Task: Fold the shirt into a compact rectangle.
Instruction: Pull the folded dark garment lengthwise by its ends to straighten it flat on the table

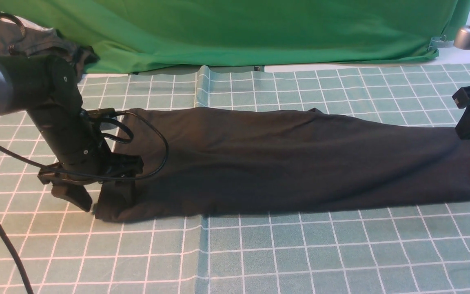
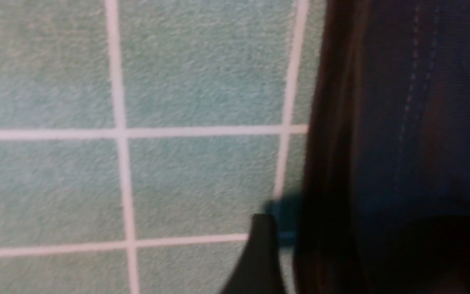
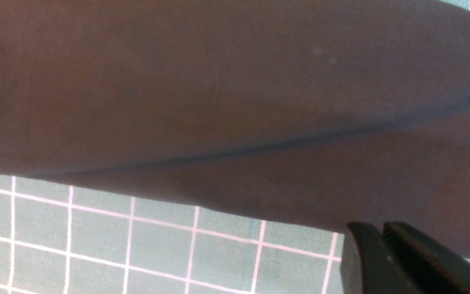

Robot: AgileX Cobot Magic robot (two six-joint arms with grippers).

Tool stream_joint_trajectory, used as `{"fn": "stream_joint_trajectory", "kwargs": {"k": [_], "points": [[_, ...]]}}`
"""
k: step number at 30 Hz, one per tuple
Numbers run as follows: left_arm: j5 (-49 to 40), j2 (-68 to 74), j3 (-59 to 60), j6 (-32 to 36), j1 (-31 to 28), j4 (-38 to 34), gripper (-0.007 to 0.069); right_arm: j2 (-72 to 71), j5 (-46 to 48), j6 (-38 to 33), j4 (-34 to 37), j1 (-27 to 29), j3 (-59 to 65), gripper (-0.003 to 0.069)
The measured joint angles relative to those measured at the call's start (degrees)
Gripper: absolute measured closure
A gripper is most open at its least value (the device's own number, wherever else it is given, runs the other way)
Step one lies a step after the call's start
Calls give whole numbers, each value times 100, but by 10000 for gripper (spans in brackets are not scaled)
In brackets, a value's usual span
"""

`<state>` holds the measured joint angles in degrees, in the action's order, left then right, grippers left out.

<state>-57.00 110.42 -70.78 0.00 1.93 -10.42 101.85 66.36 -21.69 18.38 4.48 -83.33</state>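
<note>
Shirt (image 1: 292, 163) lies as 1 long dark strip across the checked cloth (image 1: 259, 253), so the lengthwise folds look done and the crosswise fold is next. My left gripper (image 1: 98, 200) sits low at the strip's left end, jaws wide, 1 finger on the fabric and 1 on the cloth beside it. It needs to close on that corner. My right gripper (image 1: 465, 132) is at the far right end, jaws pressed together; no fabric is pinched. Shirt's right end is cut off, print and label hidden.

shirt (image 1: 300, 159): matt soft cloth | table cover (image 1: 300, 253): fuzzy cloth | backdrop (image 1: 239, 28): smooth cloth
</note>
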Motion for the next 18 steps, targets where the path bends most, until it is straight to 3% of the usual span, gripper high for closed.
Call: {"fn": "stream_joint_trajectory", "kwargs": {"k": [3,4,6,8,12,15,18], "points": [[0,12,-4,194,-5,-188,225,0,-18,0,0,0,0,602],[0,12,-4,245,-5,-270,350,0,-25,0,0,0,0,601],[-13,16,-4,336,1,-316,502,0,-31,0,0,0,0,601],[-28,16,-4,408,7,-316,566,0,-44,0,5,0,0,599],[-54,-5,-4,352,13,-132,591,0,-61,0,5,0,0,598],[-211,-181,2,-144,-5,522,594,0,-61,0,10,0,0,593],[-520,-462,8,-347,-375,767,595,0,-63,0,5,0,0,589]]}}
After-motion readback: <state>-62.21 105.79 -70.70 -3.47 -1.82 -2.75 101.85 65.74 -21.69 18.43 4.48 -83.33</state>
